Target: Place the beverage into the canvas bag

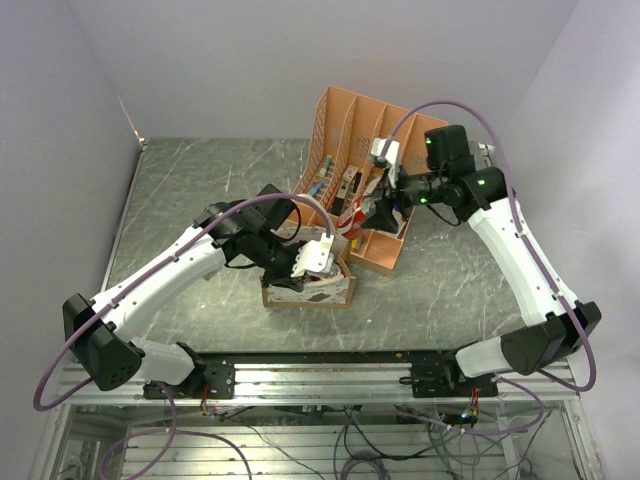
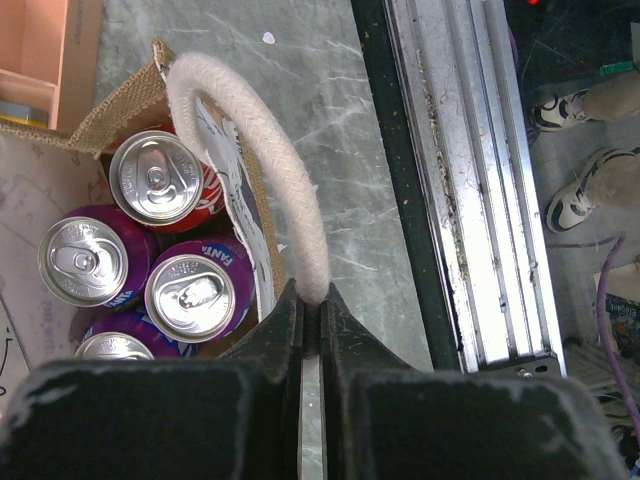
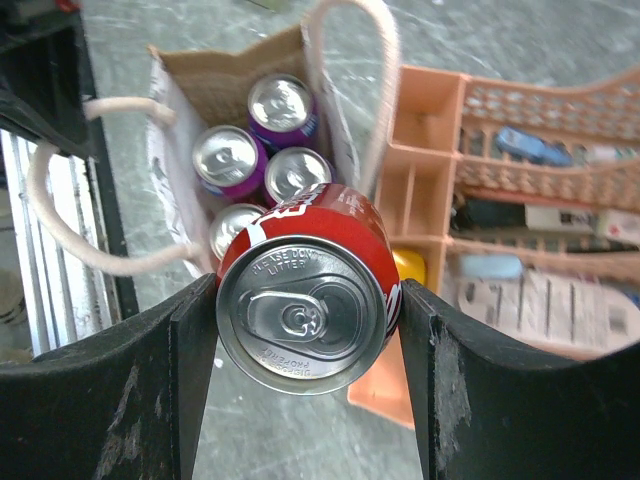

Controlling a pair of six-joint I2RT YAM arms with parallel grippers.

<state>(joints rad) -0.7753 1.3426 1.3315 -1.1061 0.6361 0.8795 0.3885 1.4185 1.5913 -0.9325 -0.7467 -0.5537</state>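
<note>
While the left hand [image 2: 311, 300] pinches the handle [image 2: 262, 160] of the canvas bag [image 1: 320, 292], the right hand [image 3: 308, 340] grips the red can [image 3: 308, 285] mid-carry; next, lower it inside.

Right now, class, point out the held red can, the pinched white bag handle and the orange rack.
red can [image 3: 308, 300], right wrist view, lid centre
white bag handle [image 2: 272, 160], left wrist view, mid-loop
orange rack [image 1: 322, 125], top external view, slotted left wall

Robot lab: aluminium rail [image 1: 320, 383], loose cables [image 1: 352, 438], plain enclosure walls [image 1: 300, 60].
</note>
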